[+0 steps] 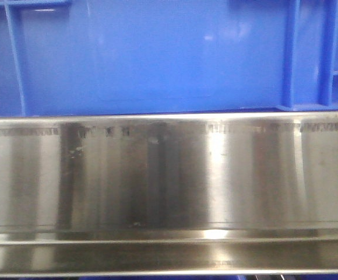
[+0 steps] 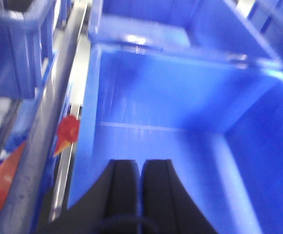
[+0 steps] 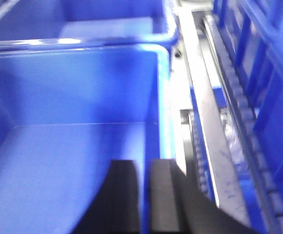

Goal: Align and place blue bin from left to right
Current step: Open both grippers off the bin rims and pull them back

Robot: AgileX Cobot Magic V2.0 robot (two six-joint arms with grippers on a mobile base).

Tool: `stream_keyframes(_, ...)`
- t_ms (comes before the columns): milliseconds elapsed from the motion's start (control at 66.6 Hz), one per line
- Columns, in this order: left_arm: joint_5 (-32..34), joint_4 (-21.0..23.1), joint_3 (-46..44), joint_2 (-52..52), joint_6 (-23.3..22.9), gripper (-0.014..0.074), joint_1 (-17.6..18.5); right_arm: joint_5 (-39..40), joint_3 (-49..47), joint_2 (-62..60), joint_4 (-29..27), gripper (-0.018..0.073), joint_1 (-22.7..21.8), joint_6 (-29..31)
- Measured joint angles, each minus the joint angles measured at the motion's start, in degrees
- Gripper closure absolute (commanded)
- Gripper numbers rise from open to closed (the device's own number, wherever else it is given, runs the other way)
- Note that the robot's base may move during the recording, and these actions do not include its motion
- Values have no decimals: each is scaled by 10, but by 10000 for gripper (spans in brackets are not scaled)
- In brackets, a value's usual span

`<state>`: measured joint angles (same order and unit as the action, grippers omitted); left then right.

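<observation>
Front view: the bin (image 1: 151, 55) fills the upper half, its smooth side wall flanked by vertical ribs near the left and right corners; its base edge sits just behind and above a brushed steel rail (image 1: 169, 175) that spans the full width.

Left wrist view: the left gripper (image 2: 140, 170) hangs over the bin's (image 2: 180, 97) open interior, near the left wall, its two black fingers (image 2: 124, 180) almost together with only a thin slit between them and nothing held. The bin's far rim meets a second bin (image 2: 180, 24) beyond it, the two touching or nearly so. To the left, a steel track (image 2: 66, 122) runs alongside the wall, with a red tag (image 2: 68, 129) on it and another blue crate (image 2: 14, 48) farther left.

Right wrist view: the right gripper (image 3: 144, 185) hangs at the bin's (image 3: 73, 97) right wall, its two fingers almost together with only a thin slit between them; whether they touch the wall cannot be told. A roller track (image 3: 214, 122) lies just right of the wall, leaving a narrow gap, and a ribbed blue crate (image 3: 273, 97) borders it farther right. The interior floor is bare.
</observation>
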<state>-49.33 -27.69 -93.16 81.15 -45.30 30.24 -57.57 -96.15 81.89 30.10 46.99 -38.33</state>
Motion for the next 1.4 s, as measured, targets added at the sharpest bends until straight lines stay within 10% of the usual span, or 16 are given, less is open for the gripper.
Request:
stream_keyframes(240,7,43,22,-57,16,707,17,0,28,-63,-22,638,0,23)
stream_keyframes(900,317,47,430,-345,18,707,52,263,451,-423,-27,638,5,63)
stream_keyframes(1396,484,-14,654,-517,18,707,53,379,602,-553,-27,638,68,73)
